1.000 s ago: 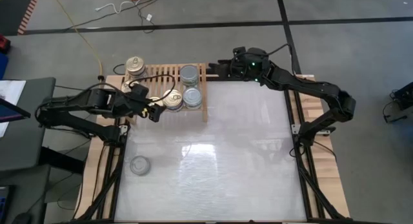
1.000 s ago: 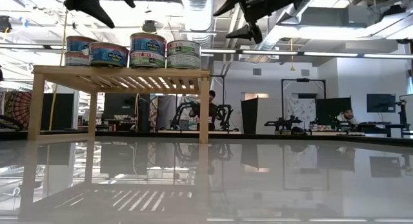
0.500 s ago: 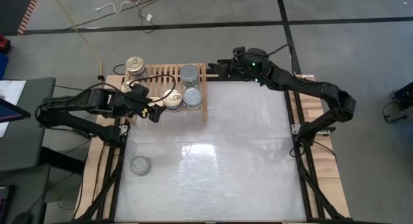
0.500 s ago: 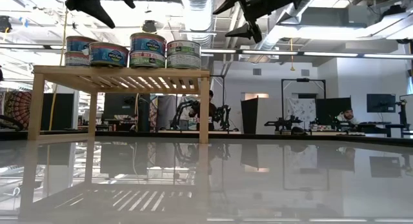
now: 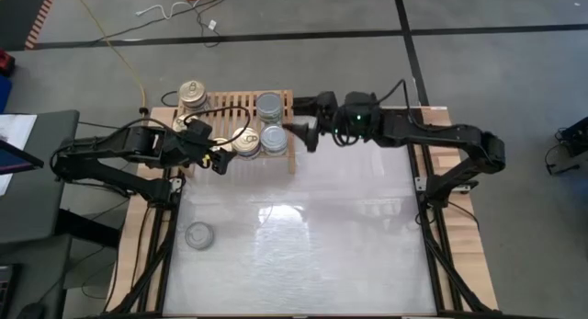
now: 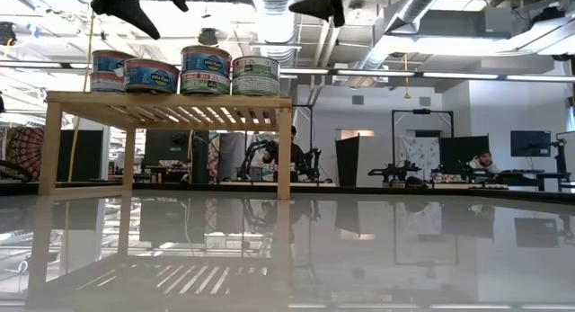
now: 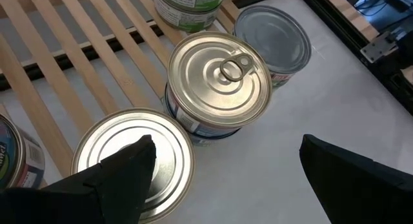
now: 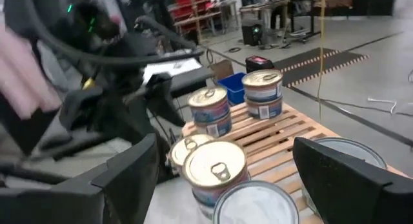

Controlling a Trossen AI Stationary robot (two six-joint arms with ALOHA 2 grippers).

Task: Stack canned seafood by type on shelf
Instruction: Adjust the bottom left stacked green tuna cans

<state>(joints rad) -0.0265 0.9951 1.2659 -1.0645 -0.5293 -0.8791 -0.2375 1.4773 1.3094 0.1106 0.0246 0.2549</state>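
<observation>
Swinging left along frame top: right tool (image 5: 306, 133), wide, empty, now beside shelf (image 5: 288, 163). Left tool (image 5: 218, 161) unmoved, wide, empty, over gold-top cans (image 5: 245, 142). Stray can (image 5: 199, 235) lower left on tabletop (image 5: 349, 236), unshelved.

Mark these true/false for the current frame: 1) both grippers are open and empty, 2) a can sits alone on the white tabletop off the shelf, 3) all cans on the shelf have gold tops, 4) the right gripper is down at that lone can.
1) True: the left gripper and the right gripper are both open, nothing between the fingers.
2) True: a lone can sits on the white tabletop, well away from the shelf.
3) False: two silver-grey-topped cans stand among the gold-topped cans.
4) False: the right gripper hovers by the shelf's right end, far from that can.
</observation>
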